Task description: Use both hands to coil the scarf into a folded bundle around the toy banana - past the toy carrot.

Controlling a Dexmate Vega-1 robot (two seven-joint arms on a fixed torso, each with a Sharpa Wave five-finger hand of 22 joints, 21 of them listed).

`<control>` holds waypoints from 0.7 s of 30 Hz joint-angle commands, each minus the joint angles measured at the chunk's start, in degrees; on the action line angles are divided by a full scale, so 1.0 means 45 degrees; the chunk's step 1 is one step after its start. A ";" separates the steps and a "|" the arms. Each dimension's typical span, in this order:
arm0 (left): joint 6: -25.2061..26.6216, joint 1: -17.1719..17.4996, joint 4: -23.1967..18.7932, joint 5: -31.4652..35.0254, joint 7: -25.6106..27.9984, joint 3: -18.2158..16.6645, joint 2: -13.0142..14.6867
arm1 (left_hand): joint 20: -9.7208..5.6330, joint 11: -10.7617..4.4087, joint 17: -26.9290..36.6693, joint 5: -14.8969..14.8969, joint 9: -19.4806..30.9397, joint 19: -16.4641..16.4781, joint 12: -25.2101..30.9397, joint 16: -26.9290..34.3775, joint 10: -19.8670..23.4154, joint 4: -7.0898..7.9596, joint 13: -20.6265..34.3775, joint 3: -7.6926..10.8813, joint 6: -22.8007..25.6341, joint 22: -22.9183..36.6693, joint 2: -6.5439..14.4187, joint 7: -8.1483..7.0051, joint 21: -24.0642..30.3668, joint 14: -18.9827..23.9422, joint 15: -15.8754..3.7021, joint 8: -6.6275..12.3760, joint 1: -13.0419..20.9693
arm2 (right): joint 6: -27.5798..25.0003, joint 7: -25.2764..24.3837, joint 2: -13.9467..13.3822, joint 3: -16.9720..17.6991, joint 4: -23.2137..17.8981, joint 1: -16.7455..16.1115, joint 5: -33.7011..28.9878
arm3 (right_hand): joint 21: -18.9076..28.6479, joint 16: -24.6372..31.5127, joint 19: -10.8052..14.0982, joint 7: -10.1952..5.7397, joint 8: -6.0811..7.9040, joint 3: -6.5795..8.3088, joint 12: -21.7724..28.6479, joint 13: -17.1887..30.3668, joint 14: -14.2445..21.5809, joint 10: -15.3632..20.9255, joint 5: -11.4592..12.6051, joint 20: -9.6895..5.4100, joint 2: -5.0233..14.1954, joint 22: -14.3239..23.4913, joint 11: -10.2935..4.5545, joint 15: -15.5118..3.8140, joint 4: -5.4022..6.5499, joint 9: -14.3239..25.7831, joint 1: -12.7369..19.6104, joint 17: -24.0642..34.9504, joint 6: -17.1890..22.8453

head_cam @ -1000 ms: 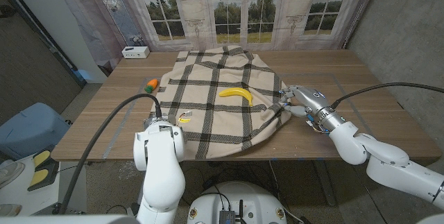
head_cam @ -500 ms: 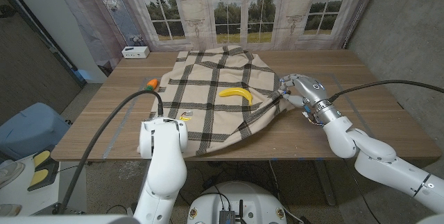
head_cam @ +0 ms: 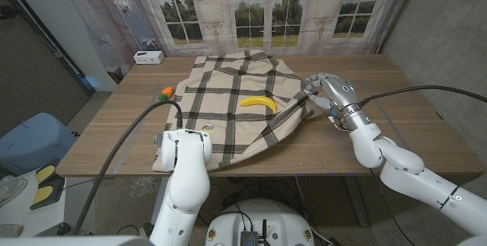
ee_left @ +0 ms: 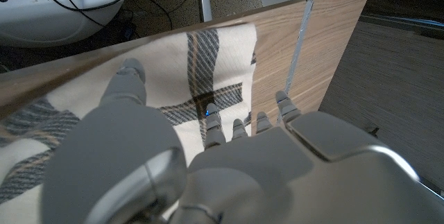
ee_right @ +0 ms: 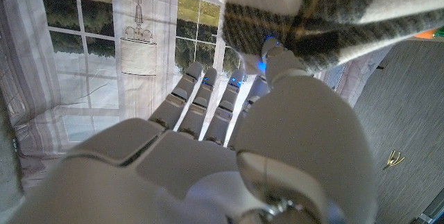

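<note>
Plaid scarf (head_cam: 236, 116) lies mostly spread over the tabletop (head_cam: 380, 135), toy banana (head_cam: 258, 103) bare on top near its middle, so no coil or bundle yet. Right hand (head_cam: 326, 94) has its fingers (ee_right: 272, 52) clamped on the scarf's right edge, lifted off the wood. Left hand (ee_left: 208, 161) sits at the scarf's near-left corner, fingers spread on the cloth; it's not pinching anything. Toy carrot (head_cam: 166, 91) sits just off the scarf's left edge. Most of the job looks left. Wood-plank tabletop, small white box (head_cam: 148, 57) at far left, curtain and window backdrop behind.
</note>
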 commanded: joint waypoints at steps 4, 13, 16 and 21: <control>-0.0551 -0.0022 0.0785 0.0677 -0.0107 -0.0085 -0.0795 | 0.0022 0.0046 0.0045 0.0169 0.0020 0.0001 -0.0051 0.0021 -0.0526 0.0015 0.0075 -0.0126 -0.0368 0.0072 -0.0088 -0.0012 -0.0077 -0.1094 0.0027 -0.0116 0.0146 | 0.0119 -0.0779 0.0601 -0.0404 0.0549 0.0930 -0.0491 | -0.0068 -0.0066 0.0071 0.1521 0.0080 0.0117 -0.0008 0.0058 0.0181 0.0158 -0.0051 0.0077 -0.0096 0.0039 -0.0002 -0.1880 0.0006 0.0041 0.0015 -0.0025 0.1707; -0.0706 -0.0066 0.1220 0.1476 -0.0107 -0.0133 -0.0866 | -0.0381 -0.0225 0.0045 0.0200 0.0025 0.0361 0.0037 0.0072 -0.0444 0.0039 0.0074 0.0369 -0.0201 0.0085 0.1065 -0.0353 -0.0127 -0.1040 -0.0318 0.0071 0.1040 | 0.0457 -0.1049 0.0546 -0.0390 0.0643 0.1070 -0.0472 | -0.0084 -0.0080 0.0123 0.1470 0.0023 0.0199 -0.0037 0.0059 0.0325 0.0285 -0.0097 0.0056 -0.0104 0.0038 -0.0041 -0.1937 0.0019 0.0040 -0.0025 -0.0052 0.1698; -0.0634 -0.0094 0.1375 0.1639 -0.0107 -0.0137 -0.0817 | -0.0408 -0.0230 0.0037 0.0122 0.0023 0.0501 0.0086 0.0088 -0.0319 0.0002 0.0069 0.0557 -0.0002 0.0084 0.1428 -0.0475 -0.0138 -0.0966 -0.0353 0.0152 0.1376 | 0.0581 -0.1096 0.0520 -0.0372 0.0653 0.1081 -0.0431 | -0.0092 -0.0082 0.0128 0.1462 0.0018 0.0220 -0.0059 0.0059 0.0362 0.0288 -0.0111 0.0051 -0.0095 0.0038 -0.0064 -0.1974 0.0032 0.0041 -0.0045 -0.0055 0.1720; -0.0569 -0.0088 0.1626 0.1786 -0.0107 -0.0246 -0.0739 | -0.0441 -0.0346 0.0021 -0.0101 0.0020 0.0740 0.0167 0.0111 -0.0048 -0.0041 0.0058 0.0857 0.0421 0.0081 0.2036 -0.0570 -0.0153 -0.0789 -0.0400 0.0275 0.1892 | 0.0712 -0.1209 0.0506 -0.0333 0.0658 0.1075 -0.0420 | -0.0106 -0.0104 0.0136 0.1451 -0.0003 0.0255 -0.0088 0.0060 0.0389 0.0311 -0.0138 0.0046 -0.0099 0.0037 -0.0036 -0.2007 0.0041 0.0041 -0.0074 -0.0065 0.1727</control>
